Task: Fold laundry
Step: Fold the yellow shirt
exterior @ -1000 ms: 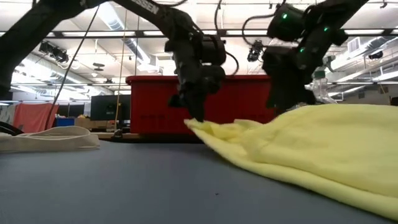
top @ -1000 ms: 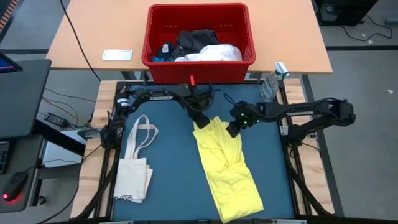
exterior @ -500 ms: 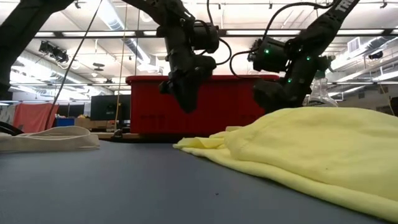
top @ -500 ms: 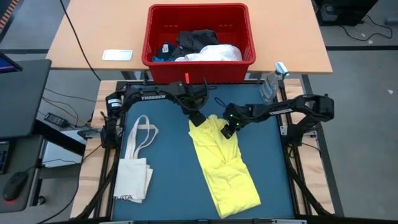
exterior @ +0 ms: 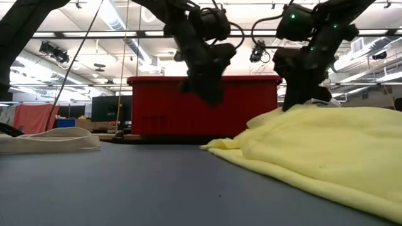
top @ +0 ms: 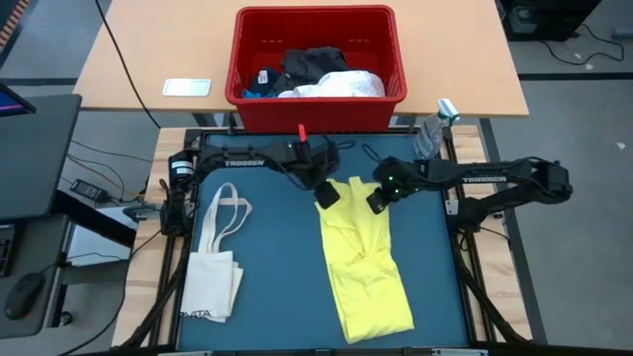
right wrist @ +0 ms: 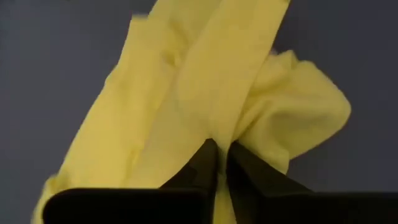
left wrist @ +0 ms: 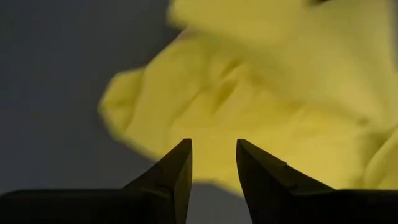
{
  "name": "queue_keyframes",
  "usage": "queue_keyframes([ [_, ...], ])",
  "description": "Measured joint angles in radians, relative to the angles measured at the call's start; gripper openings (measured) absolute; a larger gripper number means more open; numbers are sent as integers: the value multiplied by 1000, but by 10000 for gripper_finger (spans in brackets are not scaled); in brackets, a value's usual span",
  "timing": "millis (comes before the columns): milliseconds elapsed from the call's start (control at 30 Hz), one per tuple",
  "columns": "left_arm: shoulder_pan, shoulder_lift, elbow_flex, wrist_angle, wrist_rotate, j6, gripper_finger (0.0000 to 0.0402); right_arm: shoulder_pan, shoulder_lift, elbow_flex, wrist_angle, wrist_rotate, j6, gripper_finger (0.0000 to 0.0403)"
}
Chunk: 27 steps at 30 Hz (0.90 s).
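Observation:
The bright yellow garment [top: 364,259] lies lengthwise on the blue table mat, crumpled at its far end. In the low view it [exterior: 326,150] rises in a hump. My left gripper [top: 327,196] hangs open just above the garment's far left corner [exterior: 217,144], with nothing between its fingers [left wrist: 180,165]. My right gripper [top: 376,203] is shut on the garment's far right part. More laundry, dark and white pieces [top: 321,77], lies in the red bin. My right gripper pinches a bunched fold of the yellow garment [right wrist: 214,127] at its far end, near the right edge, between its two fingers. The fingers slant down from the table's right. The fold stands raised as a small peak [exterior: 290,108]; the rest lies slack on the mat.
A red bin [top: 315,104] stands on the wooden table beyond the mat's far edge. A cream tote bag [top: 216,259] lies on the mat's left side. A plastic bottle [top: 433,133] stands at the far right corner. Bare mat lies between bag and garment.
My left gripper has let go of the garment's far left corner, risen and gone toward the table's right. That corner has dropped flat onto the mat. My right gripper has barely moved.

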Motion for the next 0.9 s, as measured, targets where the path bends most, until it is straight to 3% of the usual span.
queue_keyframes([
  [133,16,0,-38,129,68,-15,130,-69,75,0,14,144,-18,66],
  [267,0,-1,-41,66,118,47,130,-113,98,0,-2,40,-69,91],
  [433,-80,-14,-42,-80,127,150,130,-48,-21,0,-73,-56,-112,137],
  [667,-299,-27,-40,40,101,152,130,249,-236,0,-181,-49,-214,183],
  [900,-534,16,-42,222,-118,107,131,646,-250,0,-122,16,-380,211],
])
